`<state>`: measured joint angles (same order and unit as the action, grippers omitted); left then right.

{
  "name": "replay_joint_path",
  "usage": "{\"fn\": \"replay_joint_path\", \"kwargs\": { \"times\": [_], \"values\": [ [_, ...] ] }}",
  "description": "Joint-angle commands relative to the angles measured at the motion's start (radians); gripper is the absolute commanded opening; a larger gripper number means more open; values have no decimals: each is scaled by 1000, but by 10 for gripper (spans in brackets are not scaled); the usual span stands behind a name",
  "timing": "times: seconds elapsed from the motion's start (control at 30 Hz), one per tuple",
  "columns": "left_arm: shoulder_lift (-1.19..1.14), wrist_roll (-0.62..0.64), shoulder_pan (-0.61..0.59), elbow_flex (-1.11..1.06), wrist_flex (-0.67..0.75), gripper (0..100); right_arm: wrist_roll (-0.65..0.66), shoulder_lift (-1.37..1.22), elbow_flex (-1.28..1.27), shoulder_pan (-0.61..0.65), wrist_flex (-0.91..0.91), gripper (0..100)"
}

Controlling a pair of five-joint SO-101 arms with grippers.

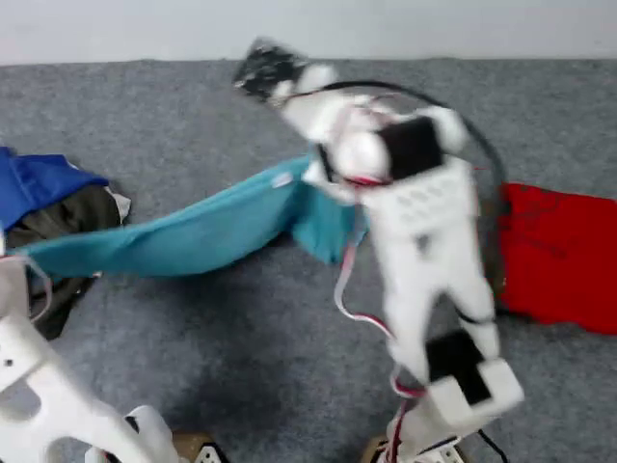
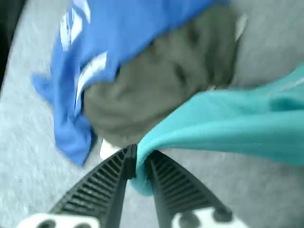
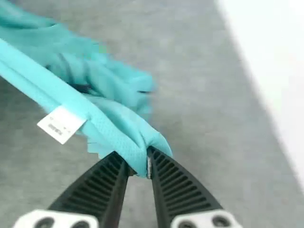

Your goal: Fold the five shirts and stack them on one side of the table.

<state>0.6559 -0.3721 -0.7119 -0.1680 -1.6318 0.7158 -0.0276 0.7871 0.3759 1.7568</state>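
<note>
A teal shirt (image 1: pixel 193 236) hangs stretched in a long band above the grey table, held at both ends. My left gripper (image 2: pixel 139 160) is shut on one end of the teal shirt (image 2: pixel 237 130), right beside a blue shirt (image 2: pixel 95 42) and a dark olive shirt (image 2: pixel 156 90) piled together. My right gripper (image 3: pixel 140 165) is shut on the other end of the teal shirt (image 3: pixel 114 123), close to its white label (image 3: pixel 61 124). In the high view the right gripper (image 1: pixel 315 176) is near the table's middle, and the left arm (image 1: pixel 29 376) stands at the left edge.
A red shirt (image 1: pixel 559 256) lies flat at the right side of the table. The blue shirt (image 1: pixel 39 183) and dark olive shirt (image 1: pixel 72 217) lie heaped at the left edge. Grey carpet-like table surface (image 1: pixel 241 367) is open in front, and a pale wall runs behind.
</note>
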Motion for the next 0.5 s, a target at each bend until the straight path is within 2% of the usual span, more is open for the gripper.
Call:
{"fn": "replay_joint_path", "kwargs": {
  "times": [0.0, 0.1, 0.2, 0.37, 0.47],
  "values": [
    [-3, 100, 167, 205, -14, 14, 48, 168, 6, -110, 22, 9],
    [-8, 157, 284, 334, 35, 14, 52, 265, 6, -200, -33, 9],
    [-2, 166, 362, 430, 158, 14, 115, 369, 6, -255, -73, 9],
    [-3, 166, 434, 605, 358, 14, 199, 541, 6, -315, -120, 9],
    [-6, 161, 486, 704, 423, 14, 226, 618, 6, -361, -130, 9]
  ]
}}
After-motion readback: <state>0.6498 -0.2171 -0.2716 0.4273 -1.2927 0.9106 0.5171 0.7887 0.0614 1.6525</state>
